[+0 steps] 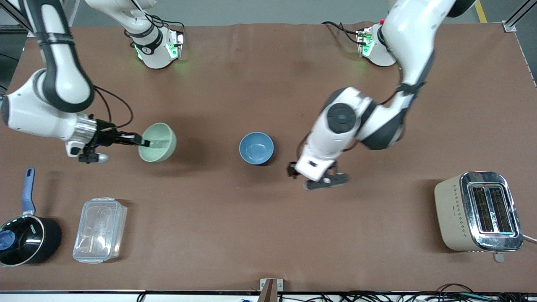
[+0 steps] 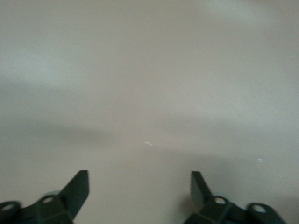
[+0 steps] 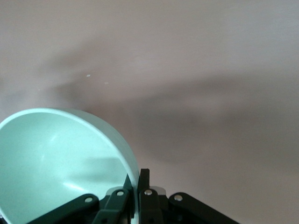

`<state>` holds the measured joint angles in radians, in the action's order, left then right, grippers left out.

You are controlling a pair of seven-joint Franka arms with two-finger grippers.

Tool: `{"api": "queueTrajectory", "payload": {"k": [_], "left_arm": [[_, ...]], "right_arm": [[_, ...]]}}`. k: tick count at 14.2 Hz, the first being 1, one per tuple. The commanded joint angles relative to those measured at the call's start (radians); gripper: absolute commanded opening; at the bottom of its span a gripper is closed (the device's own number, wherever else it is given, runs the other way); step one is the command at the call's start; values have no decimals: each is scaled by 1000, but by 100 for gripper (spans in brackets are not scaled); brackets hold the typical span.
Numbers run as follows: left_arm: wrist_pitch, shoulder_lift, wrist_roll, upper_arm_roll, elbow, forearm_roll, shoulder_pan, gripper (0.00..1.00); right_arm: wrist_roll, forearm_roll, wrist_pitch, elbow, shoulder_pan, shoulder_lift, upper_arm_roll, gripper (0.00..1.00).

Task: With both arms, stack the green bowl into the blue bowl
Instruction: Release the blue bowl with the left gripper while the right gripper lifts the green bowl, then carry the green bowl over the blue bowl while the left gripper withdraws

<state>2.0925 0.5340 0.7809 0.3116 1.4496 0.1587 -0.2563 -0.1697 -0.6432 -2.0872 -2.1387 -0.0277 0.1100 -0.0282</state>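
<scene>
The pale mint-green bowl [image 1: 157,142] is tilted and lifted off the brown table toward the right arm's end. My right gripper [image 1: 143,141] is shut on its rim, one finger inside and one outside, as the right wrist view shows [image 3: 136,179], with the green bowl [image 3: 56,158] filling the corner. The blue bowl [image 1: 256,147] sits upright on the table near the middle, apart from both grippers. My left gripper [image 1: 326,179] is open and empty, high over the table beside the blue bowl toward the left arm's end; the left wrist view [image 2: 140,186] shows only bare table between its fingers.
A black saucepan [image 1: 23,239] with a blue handle and a clear plastic lidded box [image 1: 100,230] stand near the front camera at the right arm's end. A beige toaster [image 1: 478,212] stands near the front at the left arm's end.
</scene>
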Motion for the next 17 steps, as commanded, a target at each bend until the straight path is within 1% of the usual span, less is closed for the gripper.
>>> {"api": "queueTrajectory", "payload": {"k": [1, 3, 4, 5, 7, 9, 11, 13, 14, 15, 16, 17], "left_arm": [[-100, -122, -182, 3, 32, 18, 130, 100], [-164, -185, -360, 4, 32, 16, 227, 100], [-198, -216, -438, 4, 32, 15, 265, 100], [-233, -247, -501, 9, 32, 4, 305, 100], [-285, -285, -567, 21, 31, -14, 345, 100], [-343, -356, -591, 17, 35, -25, 348, 100], [-428, -397, -641, 9, 35, -31, 350, 100], [-451, -431, -672, 14, 44, -73, 397, 100], [-454, -454, -699, 3, 57, -108, 397, 100], [-454, -492, -716, -24, 86, -117, 384, 100], [-456, -526, -719, -64, 128, -120, 344, 100], [-472, -560, -723, -127, 156, -131, 306, 100]], "right_arm": [[164, 17, -95, -26, 11, -27, -138, 1], [292, 26, -193, -27, 9, -18, -257, 1], [352, 43, -241, -27, 6, -15, -303, 1], [392, 62, -272, -27, 3, -3, -333, 1], [446, 105, -322, -27, -3, 40, -381, 1], [470, 119, -370, -26, -12, 83, -415, 1], [509, 122, -437, -26, -20, 132, -452, 2], [513, 123, -497, -23, -46, 184, -458, 1], [513, 123, -519, -20, -60, 204, -458, 2], [515, 131, -531, -12, -70, 227, -458, 2], [515, 151, -534, -6, -84, 240, -457, 2], [515, 169, -534, 2, -89, 247, -457, 2]]}}
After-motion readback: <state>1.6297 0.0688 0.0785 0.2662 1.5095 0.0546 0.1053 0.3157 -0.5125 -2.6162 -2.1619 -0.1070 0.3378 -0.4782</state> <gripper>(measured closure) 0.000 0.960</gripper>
